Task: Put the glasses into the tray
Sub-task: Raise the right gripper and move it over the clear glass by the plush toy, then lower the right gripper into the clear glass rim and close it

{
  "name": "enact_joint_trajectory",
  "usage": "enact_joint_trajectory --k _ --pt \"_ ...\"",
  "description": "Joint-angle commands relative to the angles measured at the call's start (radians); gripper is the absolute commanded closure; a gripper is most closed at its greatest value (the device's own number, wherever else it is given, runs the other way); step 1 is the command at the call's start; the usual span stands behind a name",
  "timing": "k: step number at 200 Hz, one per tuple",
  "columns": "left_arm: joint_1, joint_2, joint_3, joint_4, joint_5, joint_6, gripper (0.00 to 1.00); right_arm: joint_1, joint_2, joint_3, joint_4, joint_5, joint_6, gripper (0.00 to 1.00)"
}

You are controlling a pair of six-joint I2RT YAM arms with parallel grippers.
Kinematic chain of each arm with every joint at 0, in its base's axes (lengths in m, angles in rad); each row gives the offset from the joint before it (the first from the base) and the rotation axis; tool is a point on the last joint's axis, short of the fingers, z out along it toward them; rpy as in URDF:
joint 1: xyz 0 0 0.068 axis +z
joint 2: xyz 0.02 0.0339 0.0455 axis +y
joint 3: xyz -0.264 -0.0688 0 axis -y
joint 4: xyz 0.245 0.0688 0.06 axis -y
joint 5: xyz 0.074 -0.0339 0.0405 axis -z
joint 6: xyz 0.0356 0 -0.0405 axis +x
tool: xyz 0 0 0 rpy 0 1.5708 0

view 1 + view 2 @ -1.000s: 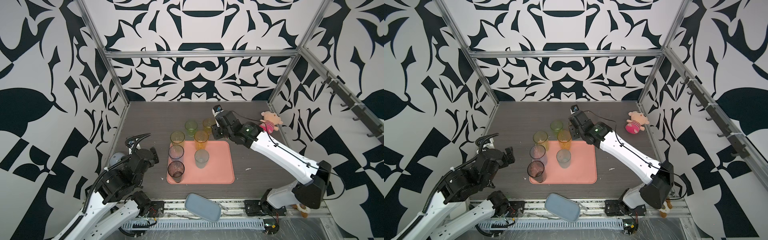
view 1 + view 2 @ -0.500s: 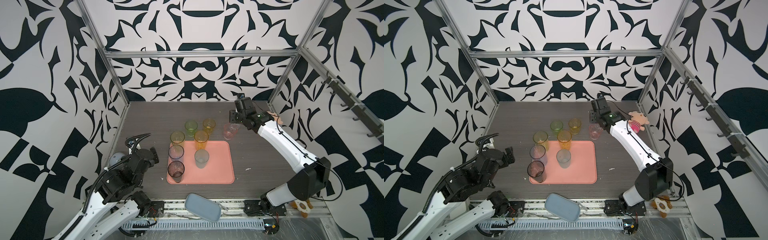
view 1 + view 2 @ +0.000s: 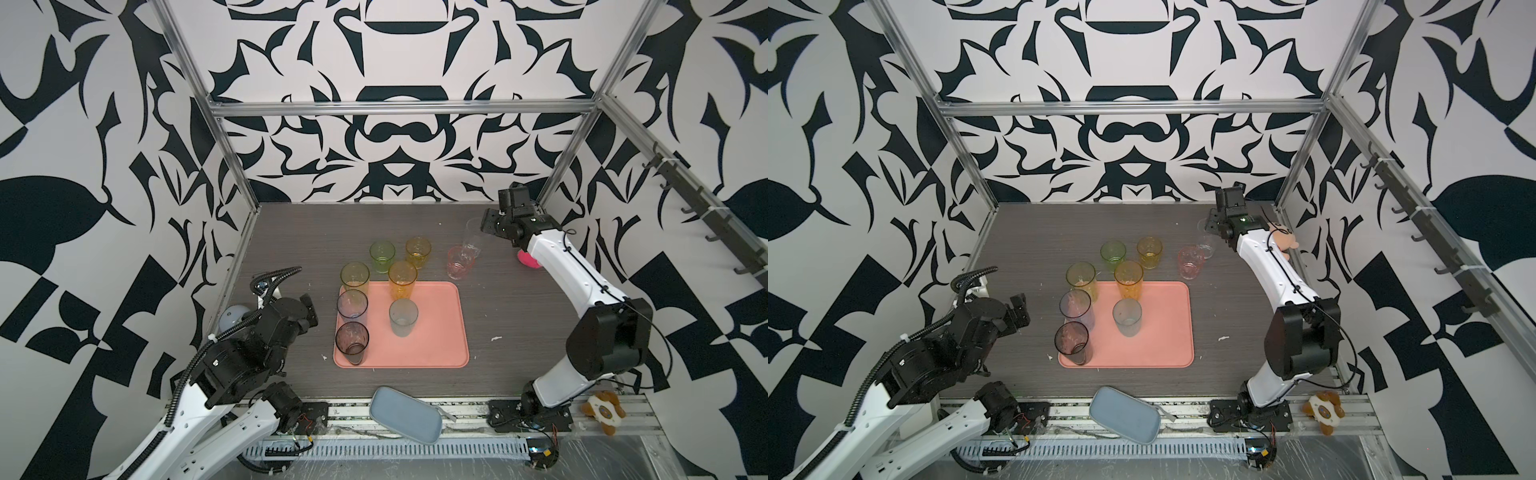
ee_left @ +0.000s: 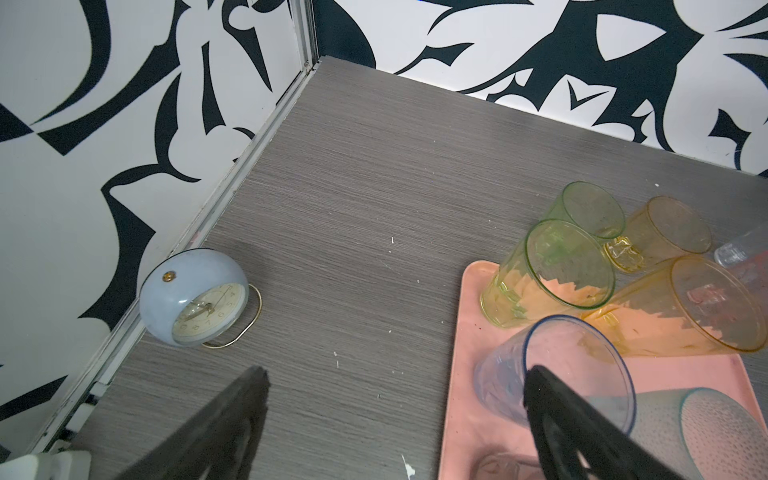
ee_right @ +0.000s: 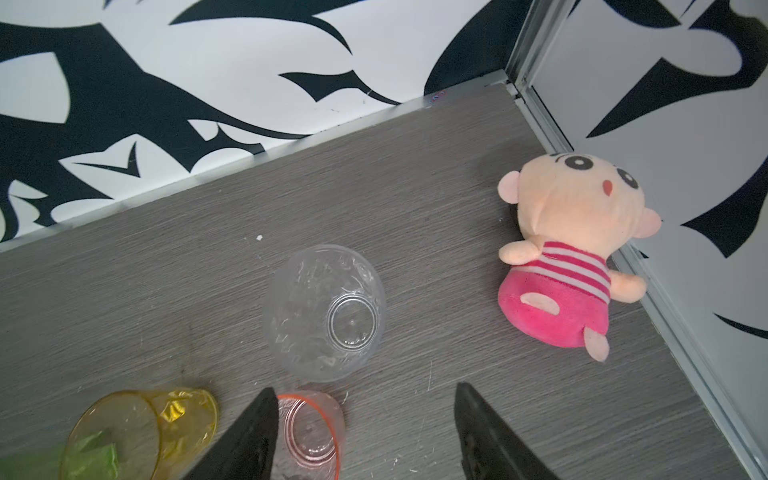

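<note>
At the far right of the desk point(image 3: 498, 316), hovering just right of the upright clear glass point(image 5: 324, 311) with the right jaws released, grasping nothing and not touching it. Finding the pink glass point(image 3: 460, 262) just left of it, then the amber glass point(image 3: 418, 251) and green glass point(image 3: 382, 255) on the desk beyond the far edge of the tray point(image 3: 432, 332). Seeing five upright inside the tray: the yellow-green glass point(image 3: 355, 276) and orange glass point(image 3: 402, 279) along the far edge, the blue glass point(image 3: 352, 305) and smoky grey glass point(image 3: 352, 340) down the left edge, and the teal glass point(image 3: 403, 316) near the middle. Hanging over the desk left of the tray with the left jaws released, empty.
</note>
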Motion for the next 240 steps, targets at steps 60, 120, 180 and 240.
enact_joint_trajectory --k 60,120,180,240 --pt "-0.003 -0.015 -0.016 -0.024 -0.024 -0.016 0.01 -0.073 0.122 0.074 0.002 -0.116 0.066 0.32" --pt "-0.003 -0.013 -0.016 -0.023 -0.022 -0.017 0.01 -0.098 0.188 0.098 -0.004 -0.178 0.077 0.44" --pt "-0.003 -0.017 -0.016 -0.024 -0.024 -0.018 0.01 -0.111 0.222 0.1 0.004 -0.227 0.086 0.58" --pt "-0.003 -0.016 -0.016 -0.023 -0.024 -0.019 0.0 -0.113 0.239 0.1 0.006 -0.238 0.091 0.65"
